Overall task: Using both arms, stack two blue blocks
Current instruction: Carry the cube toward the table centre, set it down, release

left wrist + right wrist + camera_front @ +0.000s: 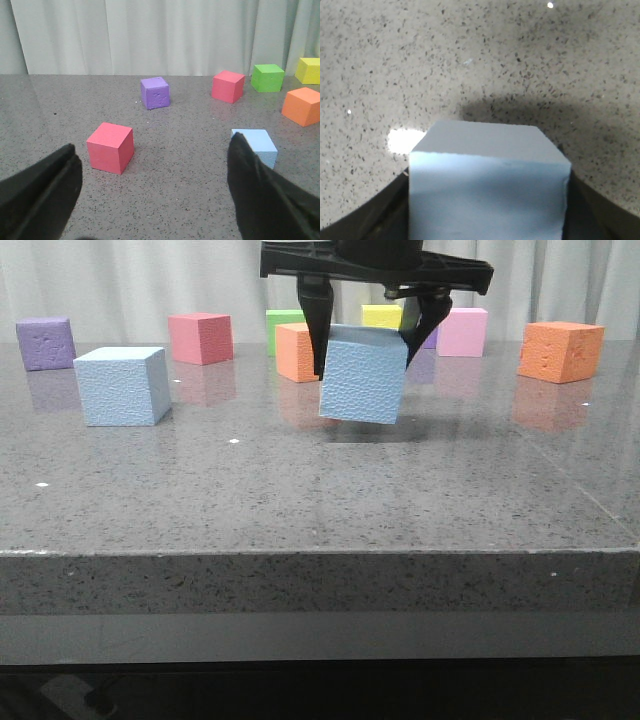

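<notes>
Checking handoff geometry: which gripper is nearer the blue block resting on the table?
Right. The left gripper faces the resting blue block, its right finger overlapping it in view. The right gripper holds the other blue block aloft, a short way aside.

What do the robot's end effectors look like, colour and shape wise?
Both are matte black. The right end effector has a wide, angular, flat-edged body from which two narrow tapering fingers hang. The left end effector shows two broad, wedge-shaped dark fingers. No cables, markings or labels are visible.
</notes>
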Robot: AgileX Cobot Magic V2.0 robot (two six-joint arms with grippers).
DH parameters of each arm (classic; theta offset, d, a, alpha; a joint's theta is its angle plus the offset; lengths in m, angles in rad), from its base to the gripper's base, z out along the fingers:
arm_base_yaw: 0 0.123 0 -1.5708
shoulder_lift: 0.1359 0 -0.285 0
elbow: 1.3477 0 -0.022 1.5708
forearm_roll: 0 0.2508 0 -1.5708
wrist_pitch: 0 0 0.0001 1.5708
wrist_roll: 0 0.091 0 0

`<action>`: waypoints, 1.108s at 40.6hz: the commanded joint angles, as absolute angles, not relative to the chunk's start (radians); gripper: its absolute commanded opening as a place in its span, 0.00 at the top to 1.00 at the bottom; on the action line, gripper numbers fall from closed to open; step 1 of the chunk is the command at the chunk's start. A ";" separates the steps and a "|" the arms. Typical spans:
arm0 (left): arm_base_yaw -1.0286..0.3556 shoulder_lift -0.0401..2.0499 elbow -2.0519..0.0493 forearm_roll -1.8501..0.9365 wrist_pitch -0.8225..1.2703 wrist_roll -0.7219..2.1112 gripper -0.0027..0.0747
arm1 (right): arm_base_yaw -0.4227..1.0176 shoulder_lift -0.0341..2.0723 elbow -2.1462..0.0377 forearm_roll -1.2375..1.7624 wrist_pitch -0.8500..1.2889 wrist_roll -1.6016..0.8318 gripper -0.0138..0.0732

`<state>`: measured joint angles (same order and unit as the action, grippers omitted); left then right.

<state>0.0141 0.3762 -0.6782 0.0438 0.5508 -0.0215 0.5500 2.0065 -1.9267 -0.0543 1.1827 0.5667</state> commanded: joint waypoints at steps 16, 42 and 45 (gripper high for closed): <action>0.016 0.392 -0.710 0.045 0.468 -0.029 0.21 | 0.547 1.986 -1.965 -0.065 1.151 0.559 0.45; 0.016 0.392 -0.710 0.045 0.468 -0.029 0.21 | 0.546 1.892 -1.972 0.000 1.193 0.301 0.15; 0.016 0.392 -0.710 0.045 0.468 -0.029 0.21 | 0.542 1.845 -1.972 0.000 1.218 0.252 0.15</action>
